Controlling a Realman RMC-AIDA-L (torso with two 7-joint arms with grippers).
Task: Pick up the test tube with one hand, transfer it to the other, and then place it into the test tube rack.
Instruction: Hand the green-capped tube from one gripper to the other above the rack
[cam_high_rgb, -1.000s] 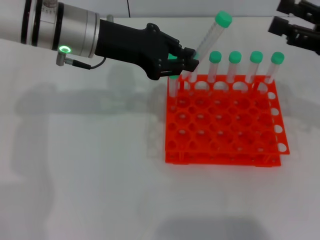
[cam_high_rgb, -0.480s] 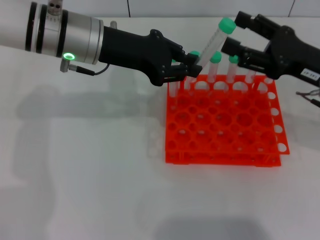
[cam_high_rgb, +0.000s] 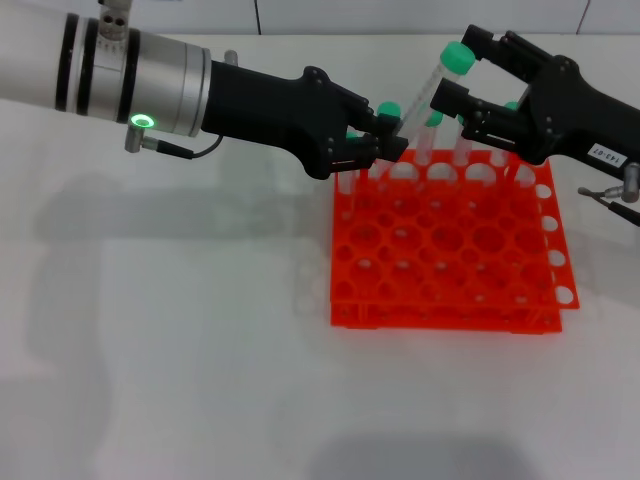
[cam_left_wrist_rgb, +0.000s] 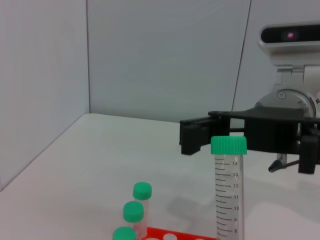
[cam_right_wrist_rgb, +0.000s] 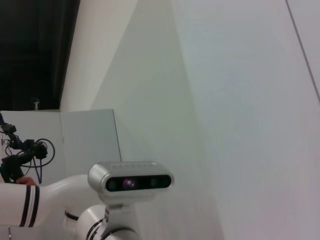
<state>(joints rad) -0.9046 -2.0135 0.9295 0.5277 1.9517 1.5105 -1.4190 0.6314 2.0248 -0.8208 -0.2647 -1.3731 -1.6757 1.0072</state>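
Note:
My left gripper (cam_high_rgb: 385, 140), on the silver-white arm with the green ring, is shut on the lower end of the test tube (cam_high_rgb: 424, 97). It holds the tube tilted above the back left of the orange-red rack (cam_high_rgb: 450, 272). The tube's green cap (cam_high_rgb: 458, 55) points up and to the right. My right gripper (cam_high_rgb: 461, 70), the one with the white label, is open, one finger on each side of the tube's top. In the left wrist view the tube (cam_left_wrist_rgb: 228, 195) stands in front of the right gripper's black fingers (cam_left_wrist_rgb: 197, 136). The right wrist view shows none of the task's things.
Several other green-capped tubes (cam_high_rgb: 432, 120) stand in the rack's back row, right under both grippers; three caps show in the left wrist view (cam_left_wrist_rgb: 142, 190). The white table (cam_high_rgb: 180, 330) stretches to the left and front of the rack.
My right gripper has come in from the far right corner and now has its open fingers around the tube's capped end. The left gripper has shifted slightly right, still holding the tube.

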